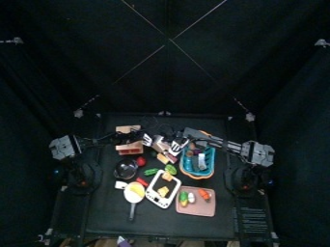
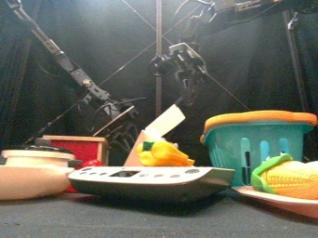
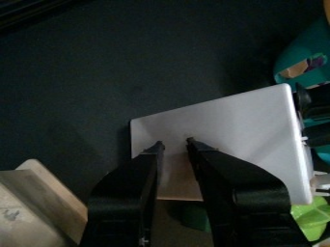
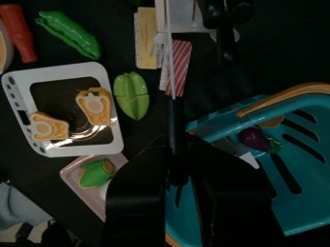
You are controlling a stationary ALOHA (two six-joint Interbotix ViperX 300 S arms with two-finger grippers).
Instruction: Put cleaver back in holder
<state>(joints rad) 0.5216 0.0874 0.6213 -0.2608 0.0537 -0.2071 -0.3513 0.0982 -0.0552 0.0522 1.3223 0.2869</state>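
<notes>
Grasping the cleaver (image 3: 233,121), its blade stretching straight ahead, the left gripper (image 3: 175,145) has the holder (image 3: 29,207) just beside it, toward the table's (image 1: 106,214) left edge.

The cleaver blade (image 3: 230,135) is looking like smooth pale metal with a dull, matt face. The holder (image 3: 33,203) is showing light wood with a rough grain. The basket (image 2: 262,144) is appearing as glossy teal plastic with an orange rim. The table (image 3: 116,68) is looking matt black. The jaws are looking like matt black plastic.
</notes>
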